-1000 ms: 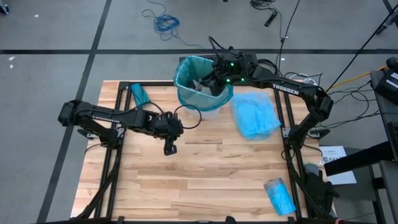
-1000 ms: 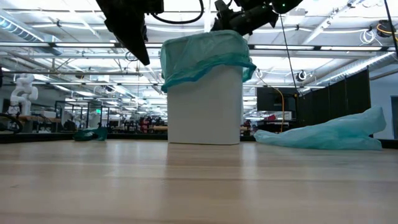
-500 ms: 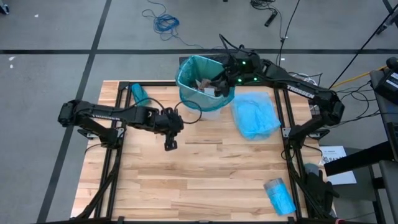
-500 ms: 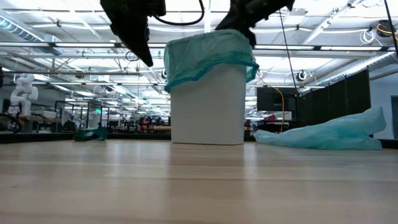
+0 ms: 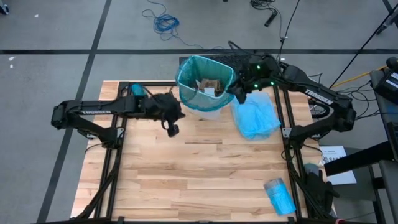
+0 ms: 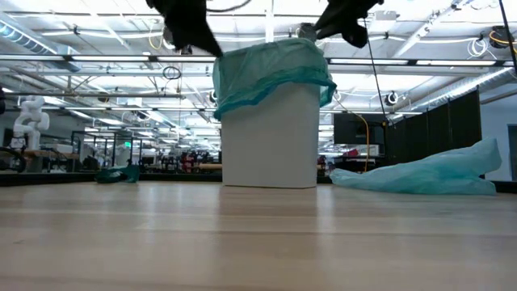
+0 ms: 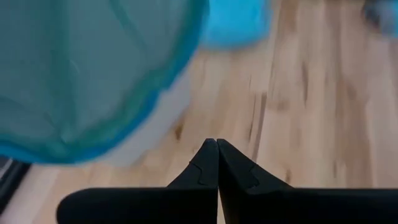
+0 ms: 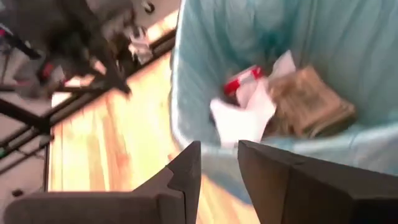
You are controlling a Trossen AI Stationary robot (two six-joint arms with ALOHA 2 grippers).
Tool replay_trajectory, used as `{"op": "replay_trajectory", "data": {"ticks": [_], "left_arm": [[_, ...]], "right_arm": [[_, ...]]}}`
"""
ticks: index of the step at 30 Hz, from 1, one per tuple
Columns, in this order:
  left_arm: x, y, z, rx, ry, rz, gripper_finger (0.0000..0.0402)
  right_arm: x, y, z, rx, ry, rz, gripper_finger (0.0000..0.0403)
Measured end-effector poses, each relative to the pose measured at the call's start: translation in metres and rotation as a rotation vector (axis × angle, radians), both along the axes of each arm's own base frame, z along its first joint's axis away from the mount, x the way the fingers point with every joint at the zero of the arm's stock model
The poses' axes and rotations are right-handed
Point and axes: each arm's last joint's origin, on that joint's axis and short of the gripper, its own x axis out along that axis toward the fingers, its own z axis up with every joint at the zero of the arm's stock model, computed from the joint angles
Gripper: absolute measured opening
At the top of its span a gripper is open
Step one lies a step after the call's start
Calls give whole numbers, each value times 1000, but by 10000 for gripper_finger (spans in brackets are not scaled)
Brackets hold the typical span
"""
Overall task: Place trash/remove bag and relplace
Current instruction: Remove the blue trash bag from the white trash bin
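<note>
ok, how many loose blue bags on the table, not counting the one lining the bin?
3. A flat bag beside the bin on the right arm's side, a rolled one at the near right corner, a bunched one at the far left.

Overhead camera looks straight down on the whole table (image 5: 186,180); a table-height camera faces level across it. Both wrist cameras view the lined bin (image 5: 204,87) closely, which every view shares.
</note>
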Motion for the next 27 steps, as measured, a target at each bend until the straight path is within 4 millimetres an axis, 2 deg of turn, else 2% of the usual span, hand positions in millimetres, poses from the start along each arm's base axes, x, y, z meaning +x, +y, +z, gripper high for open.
{"op": "replay_trajectory", "data": {"ticks": [8,13,19,22,24,27], "left_arm": [[-22,18,38,35,-264,63,0],[-31,33,43,42,-293,95,0],[-37,57,47,-9,-348,74,0],[-44,63,58,18,-444,72,0],[-50,65,70,62,-528,83,0],[-57,74,72,112,-532,144,0]], "right_arm": [[3,24,-1,-45,60,15,98],[9,29,-7,-150,58,-78,98],[9,26,-36,-123,-66,-151,98],[3,26,-53,-79,-168,-207,98],[-5,27,-54,-63,-286,-237,98],[-17,29,-52,-50,-401,-287,98]]}}
